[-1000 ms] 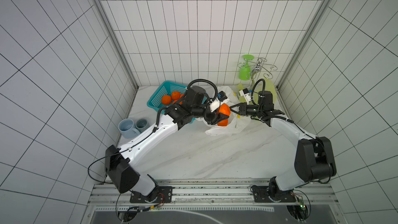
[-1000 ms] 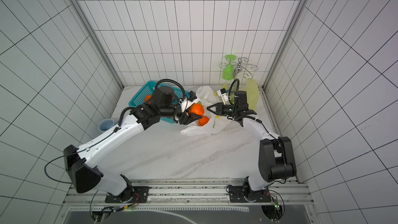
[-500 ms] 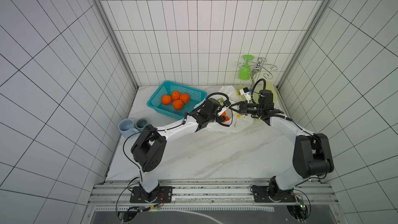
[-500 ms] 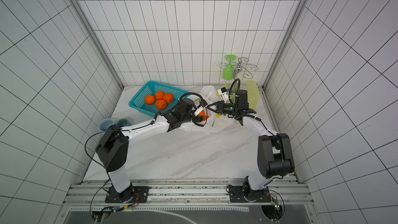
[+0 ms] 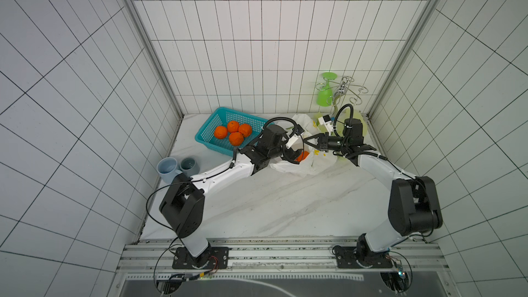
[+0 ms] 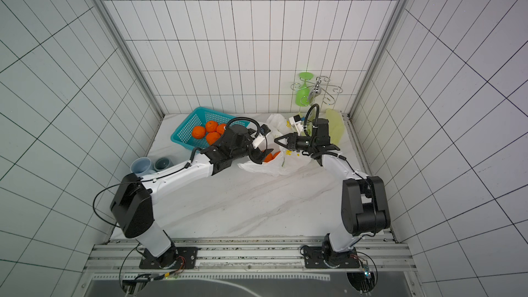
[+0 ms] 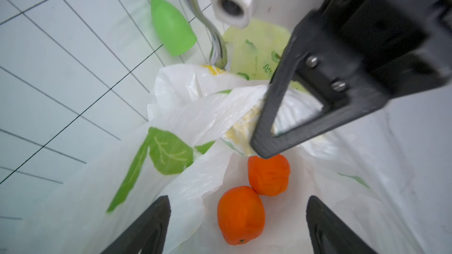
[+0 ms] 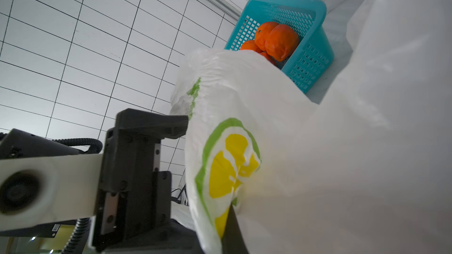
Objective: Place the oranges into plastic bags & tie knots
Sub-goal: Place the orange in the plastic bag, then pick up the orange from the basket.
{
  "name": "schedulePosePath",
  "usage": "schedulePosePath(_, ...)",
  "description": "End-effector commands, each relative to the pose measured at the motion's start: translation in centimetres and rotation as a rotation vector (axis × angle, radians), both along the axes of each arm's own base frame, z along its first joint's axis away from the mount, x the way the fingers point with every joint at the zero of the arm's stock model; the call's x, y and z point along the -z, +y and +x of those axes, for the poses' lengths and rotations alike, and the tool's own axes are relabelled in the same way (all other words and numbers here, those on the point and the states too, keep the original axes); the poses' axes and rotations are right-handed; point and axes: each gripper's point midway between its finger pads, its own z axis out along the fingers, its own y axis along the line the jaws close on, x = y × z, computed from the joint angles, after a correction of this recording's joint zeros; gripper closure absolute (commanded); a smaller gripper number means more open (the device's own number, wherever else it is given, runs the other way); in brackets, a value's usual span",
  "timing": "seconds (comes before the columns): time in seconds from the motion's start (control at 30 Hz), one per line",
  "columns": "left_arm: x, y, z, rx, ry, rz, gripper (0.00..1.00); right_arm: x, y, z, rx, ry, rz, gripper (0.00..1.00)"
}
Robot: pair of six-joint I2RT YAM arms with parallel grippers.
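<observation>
Left hand (image 5: 294, 154) reaches low over the mouth of the white bag (image 5: 314, 164), jaws wide apart, holding nothing. Right hand (image 5: 308, 140) is level, pinched shut on the bag rim. Two dimpled oranges (image 7: 241, 215) touch inside the lemon-and-leaf-printed bag. Four more are in the teal basket (image 5: 206, 128) beside it. The yellow-green bag (image 7: 259, 52) lies behind; its lettering is unreadable.

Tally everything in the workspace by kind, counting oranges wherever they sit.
oranges: 6 (4 in the teal basket, 2 in the white bag)
plastic bags: 2 (white bag, yellow-green bag)
teal basket: 1
cups: 2
green goblet: 1
wire rack: 1
Total: 13
</observation>
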Motion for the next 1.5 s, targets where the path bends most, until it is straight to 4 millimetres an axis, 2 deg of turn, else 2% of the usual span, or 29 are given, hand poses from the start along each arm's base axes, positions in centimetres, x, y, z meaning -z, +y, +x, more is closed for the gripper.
schedulePosePath(0.0,-3.4,0.3,-3.9,0.237,0.097,-0.118,0.18,0.0,-0.7,1.0,0.039,-0.045,-0.043,1.00)
schedulePosePath(0.13,-8.8,3.2,-5.2,0.379,0.224,-0.305,0.23,0.0,-0.7,1.1,0.041,-0.055,-0.055,1.00)
schedulePosePath(0.2,-10.6,6.5,-3.6,0.346,0.270,-0.401,0.24,-0.1,-0.7,1.0,0.042,-0.061,-0.060,1.00)
schedulePosePath(0.23,-10.8,8.0,-2.4,0.290,0.276,-0.430,0.24,0.0,-0.7,1.0,0.042,-0.061,-0.061,1.00)
schedulePosePath(0.3,-8.8,13.2,3.2,-0.018,0.248,-0.438,0.24,-0.2,-0.7,0.9,0.040,-0.064,-0.060,1.00)
schedulePosePath(0.33,-7.1,15.6,5.5,-0.161,0.232,-0.395,0.24,-0.2,-0.7,0.9,0.039,-0.065,-0.059,1.00)
schedulePosePath(0.4,-2.6,20.5,9.5,-0.427,0.186,-0.200,0.22,-0.3,-0.6,1.0,0.036,-0.062,-0.055,1.00)
schedulePosePath(0.5,2.9,25.2,12.2,-0.614,0.205,0.047,0.18,-0.2,-0.6,0.9,0.032,-0.061,-0.055,1.00)
schedulePosePath(0.57,5.9,26.8,13.2,-0.660,0.245,0.146,0.15,-0.2,-0.6,0.8,0.033,-0.065,-0.056,1.00)
schedulePosePath(0.63,8.5,27.5,13.9,-0.674,0.296,0.217,0.12,-0.3,-0.6,0.8,0.033,-0.066,-0.055,1.00)
schedulePosePath(0.93,17.0,28.5,17.6,-0.699,0.472,0.411,0.10,-0.1,-0.5,1.0,0.034,-0.064,-0.056,1.00)
schedulePosePath(1.03,18.8,28.2,18.0,-0.696,0.510,0.411,0.11,-0.2,-0.6,0.9,0.035,-0.069,-0.057,1.00)
schedulePosePath(1.17,19.6,27.9,18.2,-0.691,0.531,0.403,0.15,0.0,-0.5,0.9,0.032,-0.062,-0.057,1.00)
schedulePosePath(1.3,19.3,26.8,17.7,-0.642,0.565,0.365,0.25,0.0,-0.5,1.0,0.032,-0.060,-0.056,1.00)
schedulePosePath(1.4,16.7,25.8,16.6,-0.590,0.556,0.300,0.36,-0.2,-0.6,1.0,0.035,-0.067,-0.057,1.00)
schedulePosePath(1.47,13.7,24.8,15.0,-0.540,0.524,0.238,0.41,-0.3,-0.6,0.9,0.036,-0.069,-0.057,1.00)
